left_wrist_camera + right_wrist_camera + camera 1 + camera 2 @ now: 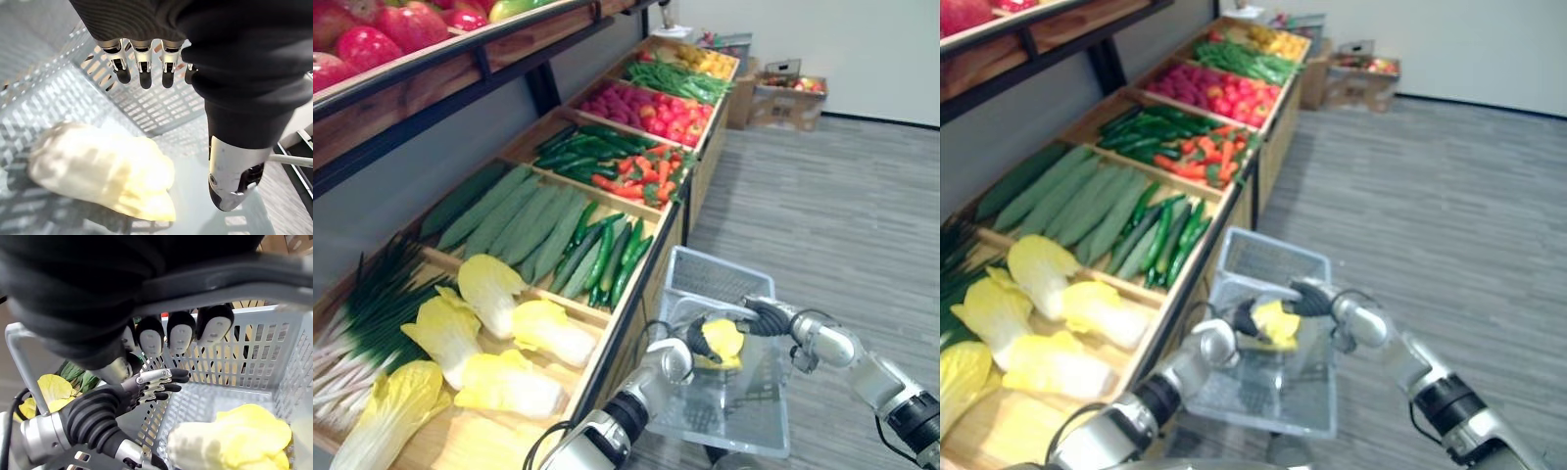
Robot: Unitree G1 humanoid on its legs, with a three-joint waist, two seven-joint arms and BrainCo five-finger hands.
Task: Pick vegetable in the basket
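A pale grey mesh basket (715,274) hangs in front of the shelf's edge. My right hand (766,315) is shut on its handle (220,279), fingers (181,333) curled round the bar. A yellow napa cabbage (724,343) lies inside the basket, also seen in the left wrist view as the cabbage (98,166) low against the mesh. My left hand (703,338) hovers over the basket beside the cabbage, its fingers (142,63) straight and holding nothing. In the right wrist view that left hand (98,416) reaches over the basket's rim, above the cabbage (234,440).
A wooden produce shelf runs along my left: more napa cabbages (499,333), scallions (362,323), long pale gourds (519,220), cucumbers (607,255), carrots (641,176) and red fruit beyond. Cardboard boxes (788,98) stand at the far wall. Grey plank floor (822,215) spreads to the right.
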